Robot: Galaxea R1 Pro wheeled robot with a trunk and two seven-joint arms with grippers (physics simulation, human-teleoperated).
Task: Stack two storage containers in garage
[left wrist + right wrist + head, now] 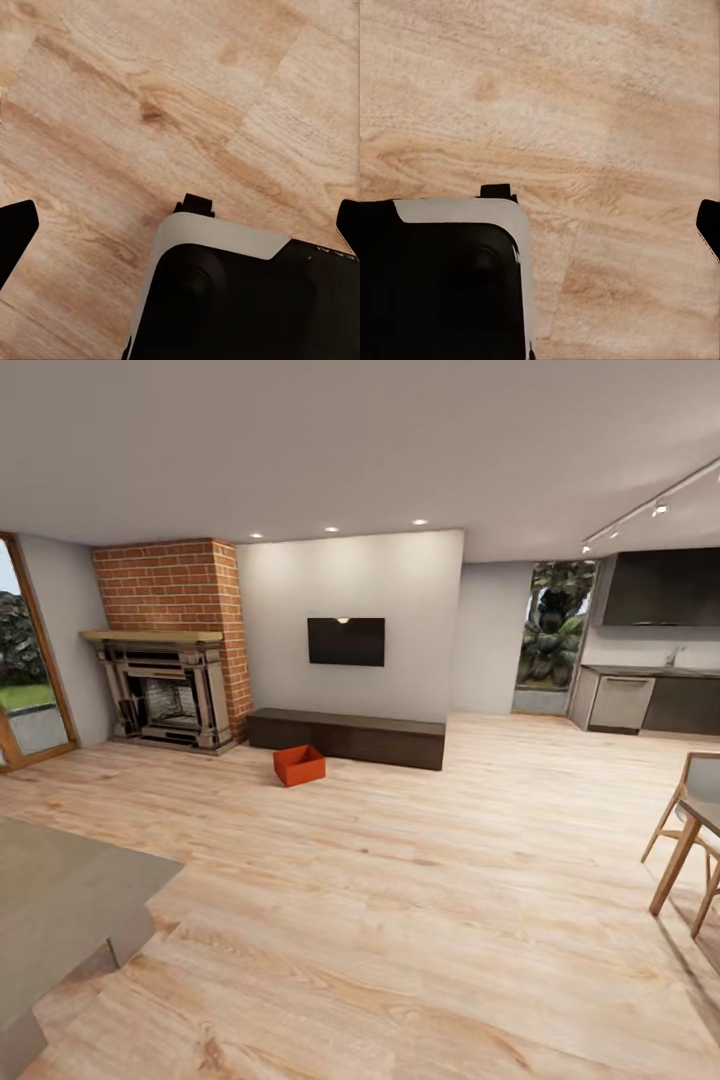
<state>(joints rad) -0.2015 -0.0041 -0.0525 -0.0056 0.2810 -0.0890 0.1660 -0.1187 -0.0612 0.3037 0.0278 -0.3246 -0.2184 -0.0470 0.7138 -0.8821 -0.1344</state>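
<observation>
One storage container (299, 764), an orange-red open box, sits on the living room's light wood plank floor (400, 880) just in front of a low dark bench (350, 736), far ahead of me. In the left wrist view my left gripper (182, 225) hangs above the planks, its black fingertips (15, 232) spread to both picture edges, with nothing between them. My right gripper (540, 225) also hangs over the planks; one black fingertip (709, 225) shows at the picture's edge and the other is hidden behind my base (442, 277).
A brick fireplace (170, 660) stands at the back left beside a wood-framed glass door (30, 700). A wall TV (346, 641) hangs above the bench. A grey surface (60, 900) lies close at the left. Wooden table and chair legs (690, 840) stand at the right.
</observation>
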